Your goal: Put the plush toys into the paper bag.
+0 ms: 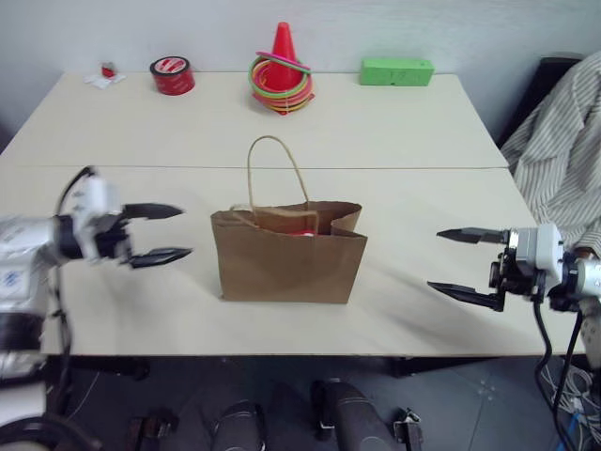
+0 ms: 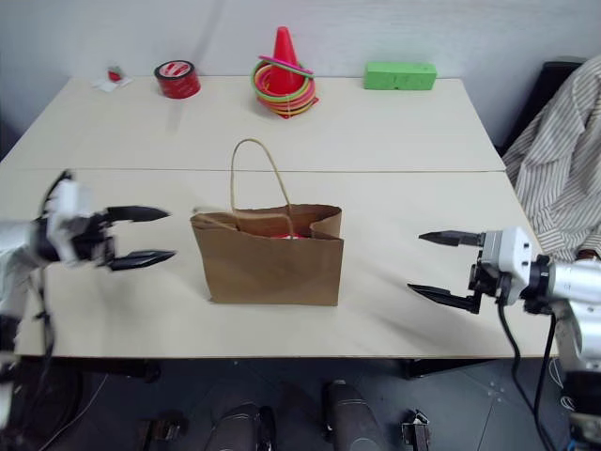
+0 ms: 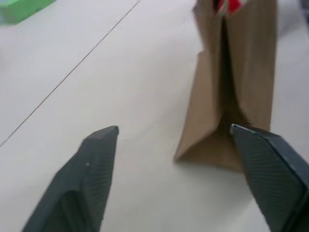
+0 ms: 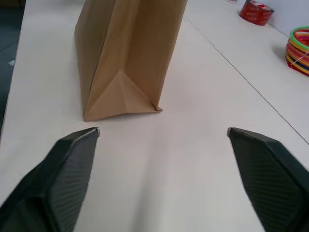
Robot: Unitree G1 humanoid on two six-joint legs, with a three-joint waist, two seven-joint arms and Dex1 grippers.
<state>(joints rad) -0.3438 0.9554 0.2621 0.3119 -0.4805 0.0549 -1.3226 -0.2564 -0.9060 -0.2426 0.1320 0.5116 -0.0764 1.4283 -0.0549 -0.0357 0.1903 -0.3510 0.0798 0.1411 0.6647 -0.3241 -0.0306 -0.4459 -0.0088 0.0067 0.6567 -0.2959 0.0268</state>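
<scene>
**Bag upright, both grippers spread**

Pale smooth table (image 1: 394, 141) carries a creased brown paper bag (image 1: 286, 256) standing upright at its middle; a thin cord handle loops above; something red (image 1: 302, 228), a plush toy perhaps, peeks from its mouth; left gripper (image 1: 160, 233) and right gripper (image 1: 460, 263) flank it, apart, black pointed fingers spread wide, empty.

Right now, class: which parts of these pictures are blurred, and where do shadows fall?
Left eye view: the left pincer and its white wrist are smeared by motion; the paper bag is crisp. Left wrist view: the bag and the green block look soft. Right wrist view: a soft shadow lies on the table beside the bag.
</scene>
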